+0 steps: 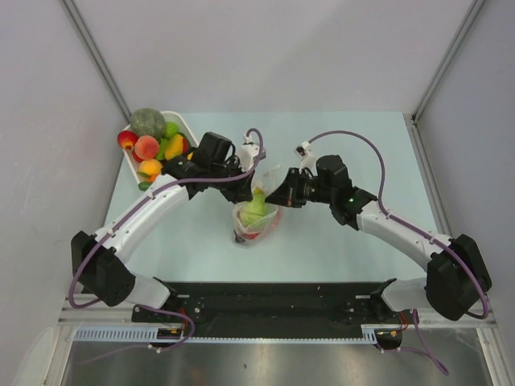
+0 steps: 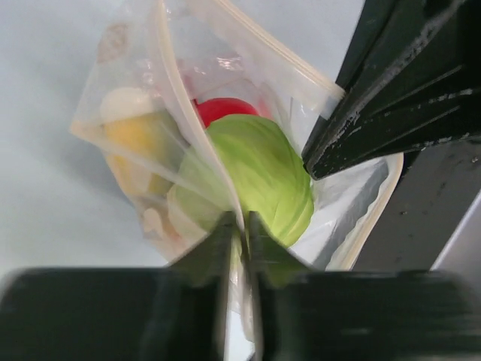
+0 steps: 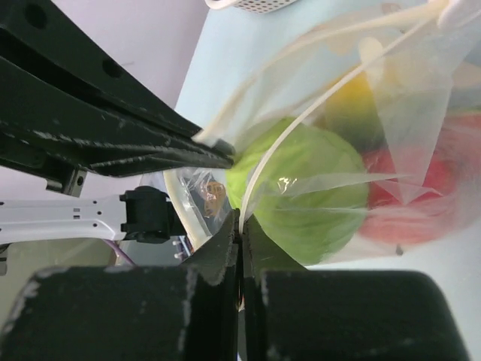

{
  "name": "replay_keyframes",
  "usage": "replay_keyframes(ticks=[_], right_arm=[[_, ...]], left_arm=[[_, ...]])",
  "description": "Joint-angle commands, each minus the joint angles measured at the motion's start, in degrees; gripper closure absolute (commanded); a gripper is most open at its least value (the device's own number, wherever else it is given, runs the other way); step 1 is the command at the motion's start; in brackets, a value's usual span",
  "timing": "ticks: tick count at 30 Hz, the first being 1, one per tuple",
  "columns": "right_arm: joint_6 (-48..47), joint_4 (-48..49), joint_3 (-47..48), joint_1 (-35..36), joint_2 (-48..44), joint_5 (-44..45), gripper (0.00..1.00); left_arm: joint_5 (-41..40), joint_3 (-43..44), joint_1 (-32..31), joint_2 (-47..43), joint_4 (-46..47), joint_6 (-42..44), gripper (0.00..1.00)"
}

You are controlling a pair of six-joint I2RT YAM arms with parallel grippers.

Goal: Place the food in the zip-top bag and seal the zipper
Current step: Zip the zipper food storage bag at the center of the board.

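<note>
The bag (image 1: 257, 215) sits in the middle of the bench (image 1: 354, 153), mouth up, held from both sides. The left pincer (image 1: 245, 191) comes at it from the basket side, and the right pincer (image 1: 279, 195) from the other. The two are close together over the mouth.

From the left wrist, that pincer's fingers (image 2: 225, 241) are pressed together on a fold of the clear rim, with plastic running up out of the narrow slit between them. The zipper (image 2: 188, 113) shows as a pale strip climbing away from that grip. A second strip curves round the far side, so the mouth gapes open. The right arm's black pincer stands at the far rim, beside the second strip.

The right wrist view matches this. Its fingers (image 3: 225, 244) are shut tight on the rim, and a pale strip rises from the pinch.

Inside the bag lies a big green piece (image 2: 259, 177), ribbed like a cabbage. A red piece (image 2: 224, 109) is behind it and a yellow piece (image 2: 135, 135) is to one side against the film. Some paler bits lower down are too blurred to name.

The white basket (image 1: 187, 127) stands at the far left of the bench, near the left arm. More toy food (image 1: 147, 146) is heaped in it: orange, red, yellow, green and one dull grey-green ball.
</note>
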Motion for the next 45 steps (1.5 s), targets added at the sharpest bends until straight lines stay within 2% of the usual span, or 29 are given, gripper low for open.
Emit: replay_keyframes(ticks=[1, 4, 10, 11, 12, 15, 17, 18, 22, 24, 29, 37, 40, 43, 44, 45], right_arm=[[2.9, 3.5, 0.9, 1.2, -2.9, 0.0, 0.99], [3.0, 3.6, 0.4, 2.1, -1.7, 1.0, 0.98], [4.4, 0.6, 1.7, 2.2, 2.2, 5.7, 0.95], [5.5, 0.5, 1.8, 2.2, 2.4, 6.1, 0.95], [6.2, 0.6, 1.6, 2.2, 2.7, 6.6, 0.95], [8.8, 0.0, 2.2, 2.3, 3.6, 9.3, 0.96], [9.5, -1.4, 3.4, 2.4, 4.3, 10.8, 0.96], [10.7, -1.7, 3.6, 2.4, 4.5, 11.5, 0.96], [12.5, -2.9, 4.9, 2.8, 5.2, 14.5, 0.98], [12.7, -4.6, 5.5, 3.2, 5.6, 15.2, 1.00], [14.2, -5.7, 6.5, 3.6, 6.3, 16.9, 1.00], [17.9, -10.2, 9.4, 4.1, 7.8, 20.8, 1.00], [18.0, -9.6, 9.5, 4.3, 8.4, 20.2, 1.00], [17.6, -9.4, 9.4, 4.3, 8.2, 19.8, 1.00], [17.3, -9.4, 9.3, 4.3, 7.8, 19.6, 1.00], [15.5, -8.1, 9.0, 4.2, 7.6, 18.2, 1.00]], left_arm=[[-1.0, 7.9, -0.2, -0.5, -3.5, 3.2, 1.00], [3.2, 10.1, -0.2, 1.3, -6.6, 6.3, 1.00], [11.7, 3.7, -0.2, 0.9, -4.8, 7.1, 1.00], [12.4, 2.7, -0.2, 1.0, -4.4, 6.7, 0.96], [13.2, 2.1, -0.2, 1.1, -3.7, 6.6, 0.86], [15.7, -0.7, -0.2, 0.5, -0.4, 5.2, 0.64], [17.9, -2.1, -0.2, 1.1, 0.0, 4.3, 0.56], [18.9, -2.2, -0.2, 1.4, -0.1, 4.2, 0.48], [20.9, -2.6, -0.2, 2.6, 0.8, 1.7, 0.36], [19.5, -2.9, -0.2, 2.6, 1.6, 1.1, 0.35], [12.9, -2.8, -0.3, 2.7, 4.0, -0.2, 0.36], [-3.9, -2.9, -4.6, 2.2, 5.4, 1.7, 0.38], [-9.0, -2.7, -5.5, 2.6, 5.5, 1.5, 0.46], [-13.8, -2.3, -5.7, 3.1, 5.0, 2.2, 0.62], [-14.7, -2.3, -5.7, 3.5, 4.8, 2.6, 0.75], [-15.2, -2.1, -5.7, 3.6, 4.3, 3.3, 0.83]])
